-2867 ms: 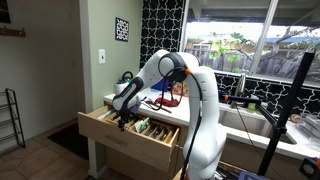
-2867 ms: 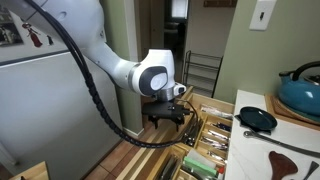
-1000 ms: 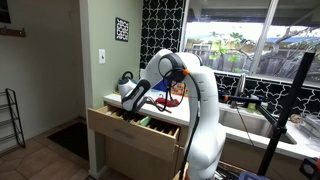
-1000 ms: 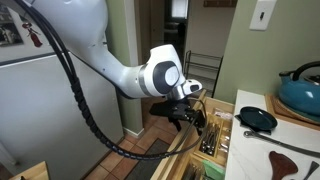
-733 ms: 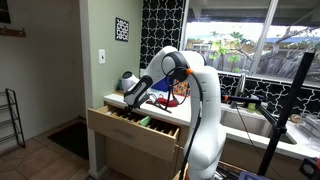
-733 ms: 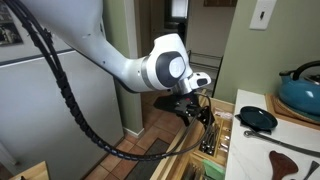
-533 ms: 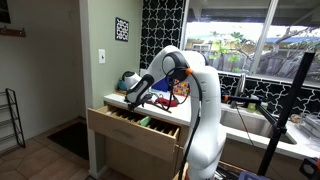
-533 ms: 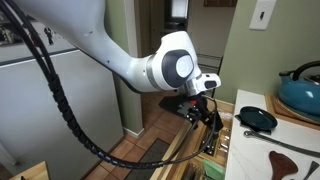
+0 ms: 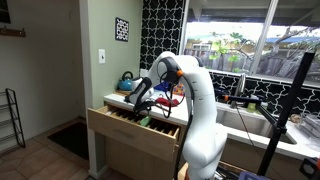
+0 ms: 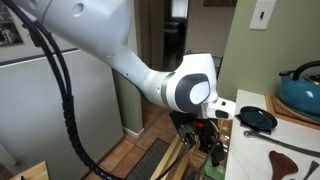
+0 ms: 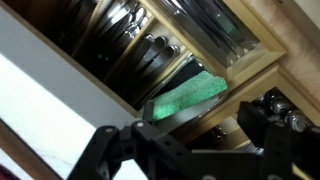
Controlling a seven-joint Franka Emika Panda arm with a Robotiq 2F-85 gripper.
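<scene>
Since a second ago the claw (image 9: 142, 110) has swung along the open drawer (image 9: 135, 130) toward the bench (image 9: 118, 99). In an exterior view it hangs low beside a black pan (image 10: 258, 118). In the wrist view its fingers (image 11: 110, 150) stand wide, empty, over a green pad (image 11: 185, 97) among cutlery (image 11: 120, 35). The step looks like positioning; reaching in calls for lining up with one compartment.

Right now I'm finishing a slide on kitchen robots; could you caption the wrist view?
Open gripper poised over a green item lying in one compartment of the wooden cutlery drawer.
</scene>
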